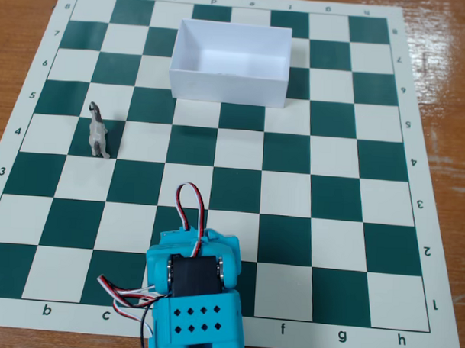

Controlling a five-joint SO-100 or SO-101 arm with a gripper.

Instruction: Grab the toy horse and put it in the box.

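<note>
The toy horse (99,131), small and grey-beige with a darker mane, stands upright on the chessboard at the left, on the line between a green and a white square. The white open-topped box (229,86) stands at the far middle of the board and looks empty. My cyan arm (194,283) is folded at the near edge of the board, well short of the horse and to its right. The gripper's fingers are hidden by the arm's body, so I cannot see whether they are open or shut.
The green-and-white chessboard mat (339,193) lies on a wooden table (449,90). Red, white and black wires (189,199) loop up from the arm.
</note>
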